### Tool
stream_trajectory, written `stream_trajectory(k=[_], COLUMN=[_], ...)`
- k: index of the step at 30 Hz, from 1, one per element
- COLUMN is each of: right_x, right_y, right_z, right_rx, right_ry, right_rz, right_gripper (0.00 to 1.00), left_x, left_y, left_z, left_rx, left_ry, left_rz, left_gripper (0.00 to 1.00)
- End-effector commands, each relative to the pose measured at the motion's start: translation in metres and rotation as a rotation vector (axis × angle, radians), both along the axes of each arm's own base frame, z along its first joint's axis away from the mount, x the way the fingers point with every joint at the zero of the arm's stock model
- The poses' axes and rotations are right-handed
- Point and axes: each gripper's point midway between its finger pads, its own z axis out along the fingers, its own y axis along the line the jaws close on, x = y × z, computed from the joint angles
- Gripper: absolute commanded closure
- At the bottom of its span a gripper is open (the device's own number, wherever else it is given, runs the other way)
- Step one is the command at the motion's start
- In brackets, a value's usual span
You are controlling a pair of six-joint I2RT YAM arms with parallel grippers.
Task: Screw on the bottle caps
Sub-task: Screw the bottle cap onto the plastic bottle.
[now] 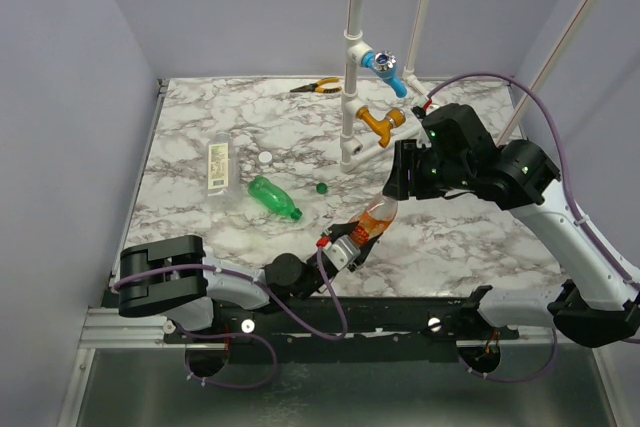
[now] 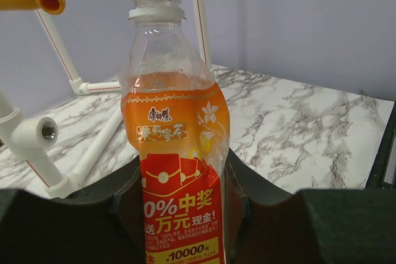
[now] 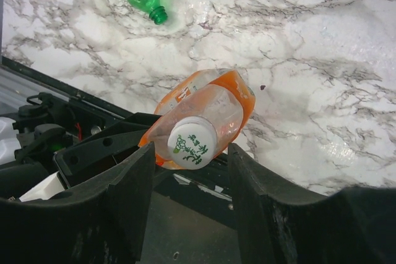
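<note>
My left gripper (image 1: pixel 345 247) is shut on the lower body of the wide orange bottle (image 1: pixel 372 219) and holds it tilted up toward the right arm; in the left wrist view the bottle (image 2: pixel 176 153) fills the gap between the pads. A white cap (image 3: pixel 193 143) sits on its neck. My right gripper (image 3: pixel 190 174) is open astride that cap, with a gap on both sides. The slim green bottle (image 1: pixel 272 197) lies uncapped on the table, with the dark green cap (image 1: pixel 322 187) beside it. The clear bottle (image 1: pixel 220 162) lies farther left, with a white cap (image 1: pixel 265 158) near it.
A white pipe frame (image 1: pixel 352 67) stands at the back with a blue tap handle (image 1: pixel 385 64) and an orange one (image 1: pixel 382 123). Yellow-handled pliers (image 1: pixel 315 87) lie at the back. Walls close in on the left and right of the marble table (image 1: pixel 470 237).
</note>
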Motion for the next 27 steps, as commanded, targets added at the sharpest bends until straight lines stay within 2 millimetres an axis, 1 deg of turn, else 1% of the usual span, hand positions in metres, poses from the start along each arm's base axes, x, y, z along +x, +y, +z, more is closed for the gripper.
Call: stream_trajectory(k=[1, 3, 8, 16, 21, 27], right_x=[0.003, 0.002, 0.003, 0.004, 0.004, 0.002], right_y=[-0.001, 0.0, 0.0, 0.0, -0.001, 0.0], right_z=[0.01, 0.009, 0.008, 0.002, 0.001, -0.001], right_rx=[0.004, 0.005, -0.001, -0.014, -0.014, -0.002], right_ry=[-0.035, -0.028, -0.02, 0.001, 0.005, 0.019], right_rz=[-0.003, -0.001, -0.006, -0.015, -0.029, -0.035], right_gripper=[0.48, 0.5, 0.5, 0.51, 0.56, 0.64], left_x=[-0.008, -0.008, -0.008, -0.008, -0.007, -0.007], left_y=[-0.004, -0.003, -0.001, 0.005, 0.006, 0.008], left_z=[0.008, 0.009, 0.009, 0.011, 0.011, 0.012], left_rx=[-0.025, -0.026, -0.024, -0.027, -0.025, -0.03], left_ry=[-0.003, -0.005, -0.003, -0.006, -0.008, -0.005], left_rz=[-0.034, -0.033, -0.03, -0.018, -0.014, -0.008], left_gripper=[1.0, 1.0, 1.0, 1.0, 1.0, 1.0])
